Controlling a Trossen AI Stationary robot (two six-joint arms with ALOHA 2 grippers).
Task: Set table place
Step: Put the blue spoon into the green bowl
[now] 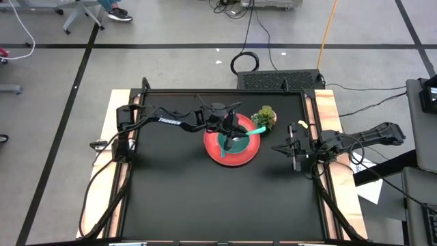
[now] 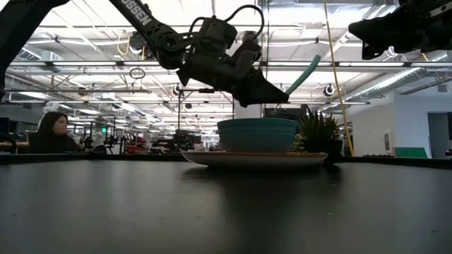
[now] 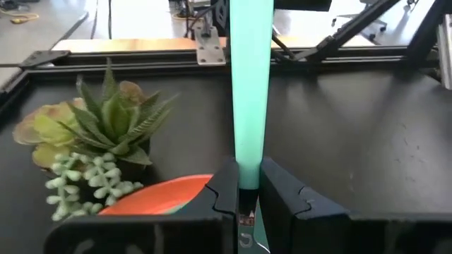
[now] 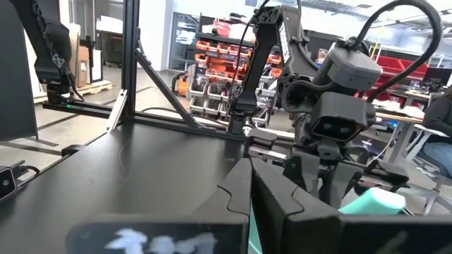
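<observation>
- Sitting near the middle of the table [image 1: 171, 198], the red plate [image 1: 220, 154] carries the teal bowl [image 2: 257, 135].
- I have the left gripper [image 3: 246, 185] above the bowl, clamped on a teal utensil handle [image 3: 251, 85], probably to lower it in.
- A small potted succulent [image 1: 264, 117] stands just beside the plate.
- My right gripper [image 1: 295, 154] waits closed at the table's right edge.

Grey floor [image 1: 171, 27] with dark tape lines around the work area. Black cables [image 1: 244, 63] coil on it, a yellow cord [image 1: 328, 27] runs beside them. Office chair base [image 1: 80, 15] at the far left. Open workshop hall behind: ceiling light strips [image 2: 92, 32], shelves of orange bins [image 4: 222, 53], a seated person [image 2: 51, 132] in the distance.
</observation>
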